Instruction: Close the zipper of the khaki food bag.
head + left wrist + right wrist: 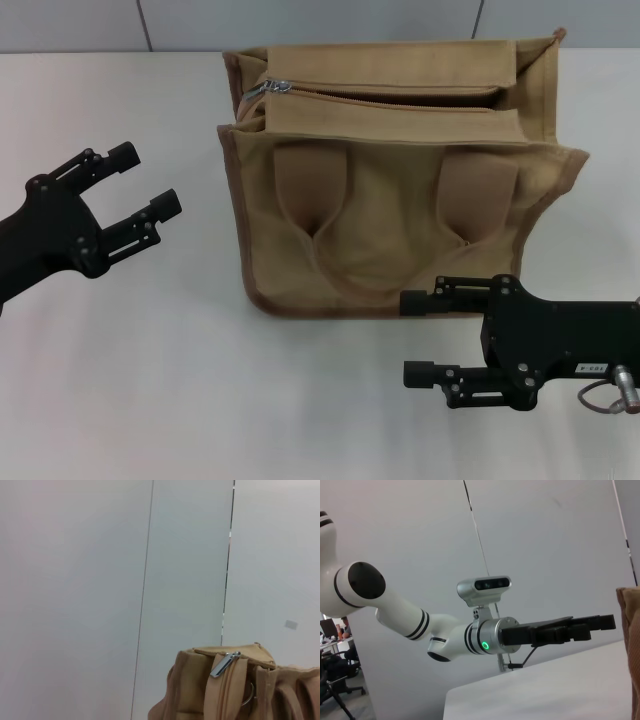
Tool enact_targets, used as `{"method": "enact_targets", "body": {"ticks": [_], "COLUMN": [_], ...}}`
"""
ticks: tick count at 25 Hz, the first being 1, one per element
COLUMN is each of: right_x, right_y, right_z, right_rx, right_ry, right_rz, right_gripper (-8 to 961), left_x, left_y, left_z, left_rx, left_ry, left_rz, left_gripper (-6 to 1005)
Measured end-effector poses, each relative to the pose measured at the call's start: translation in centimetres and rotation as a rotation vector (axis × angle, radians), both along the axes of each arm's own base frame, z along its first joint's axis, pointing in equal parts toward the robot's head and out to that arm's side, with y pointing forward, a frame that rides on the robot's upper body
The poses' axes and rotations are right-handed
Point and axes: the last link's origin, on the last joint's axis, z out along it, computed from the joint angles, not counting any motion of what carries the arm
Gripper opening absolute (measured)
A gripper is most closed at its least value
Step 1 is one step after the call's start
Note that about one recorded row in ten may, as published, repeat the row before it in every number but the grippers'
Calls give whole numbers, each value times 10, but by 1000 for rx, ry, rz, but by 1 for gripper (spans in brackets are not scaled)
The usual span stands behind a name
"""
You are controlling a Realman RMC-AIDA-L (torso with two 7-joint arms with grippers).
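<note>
Nearest, the right gripper point(418, 338) hovers open and empty just before the khaki food bag point(395, 180). Left, the left gripper point(150, 182) spreads wide, holding nothing, seemingly poised for the zipper point(390, 101), its pull tab point(257, 92) at the far-left end.

No words, brands or numbers can be read anywhere. The one candidate is a small white label point(592, 369) on the black body of the right pincer point(407, 337), at about four o'clock in the head view; its dark print is too small to make out. The khaki bag point(400, 200) carries no printed mark or logo on its visible faces, and the wall panels and the left arm show no lettering either.
</note>
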Motion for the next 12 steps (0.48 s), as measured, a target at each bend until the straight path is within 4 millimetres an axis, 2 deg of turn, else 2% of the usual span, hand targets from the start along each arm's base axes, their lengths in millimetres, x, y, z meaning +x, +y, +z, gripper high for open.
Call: {"method": "enact_targets", "body": {"ticks": [5,12], "right_x": [0,1], "right_y": [-1,-2], "right_z": [2,2], "right_rx": [2,1], "right_ry": [7,9], "right_rz": [-2,-5], "right_gripper": [701,701], "left_x": [1,13], "left_y": [10,43], "left_z": [-4,-23], "left_rx": [17,46], "left_ry": [29,97], "left_rz": [9,17], "left_gripper": [786,786]}}
